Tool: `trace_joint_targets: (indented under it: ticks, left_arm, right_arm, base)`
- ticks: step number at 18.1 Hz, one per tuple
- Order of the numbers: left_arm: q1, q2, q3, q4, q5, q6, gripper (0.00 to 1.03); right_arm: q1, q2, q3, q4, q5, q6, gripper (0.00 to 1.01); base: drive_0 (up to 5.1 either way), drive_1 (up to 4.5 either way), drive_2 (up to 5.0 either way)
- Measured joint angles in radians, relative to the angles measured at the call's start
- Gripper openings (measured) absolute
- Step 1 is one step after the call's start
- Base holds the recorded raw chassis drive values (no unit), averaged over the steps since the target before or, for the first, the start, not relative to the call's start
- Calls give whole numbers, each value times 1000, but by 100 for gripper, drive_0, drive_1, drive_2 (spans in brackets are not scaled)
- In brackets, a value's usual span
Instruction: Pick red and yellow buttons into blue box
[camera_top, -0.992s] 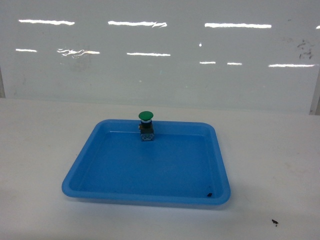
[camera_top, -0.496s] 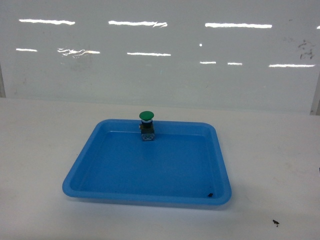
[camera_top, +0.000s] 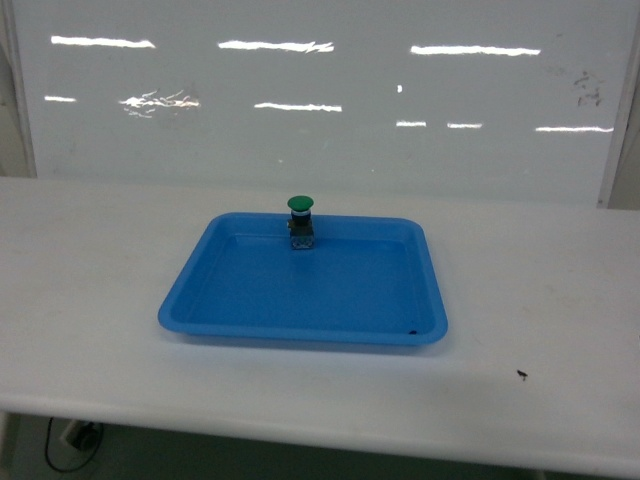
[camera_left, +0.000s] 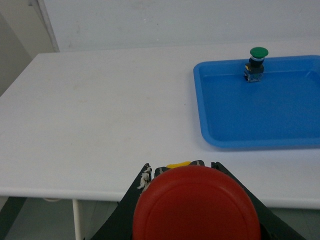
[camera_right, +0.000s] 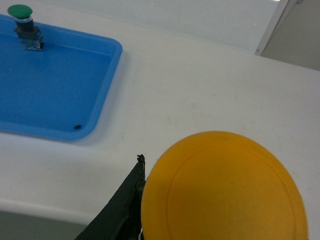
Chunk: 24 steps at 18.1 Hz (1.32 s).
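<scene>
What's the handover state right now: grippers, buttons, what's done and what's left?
Left gripper: shut on the red round-capped push-button, held close under its wrist camera.
Right gripper: shut on the yellow round-capped push-button, likewise.
Neither arm shows in the head view.
On the white table: a shallow blue plastic tray with only the green-capped push-button standing upright by its far rim; leave that one alone.
Done: both target buttons are picked.
Left: the deep blue box is in no view. Find it, then release both buttons into it.
</scene>
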Motion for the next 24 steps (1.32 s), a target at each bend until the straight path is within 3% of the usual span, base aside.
trace_joint_targets:
  ticks: [6,24]
  left_arm:
    - [3,-5,0,0,-4,0,30]
    - [0,-3,0,0,-1,0,30]
  right_arm:
    - [1,-3,0,6,-2,0,36]
    - [0,-2,0,-1,0,0,36]
  base:
    - [280,-425,153]
    - [472,-239,-229]
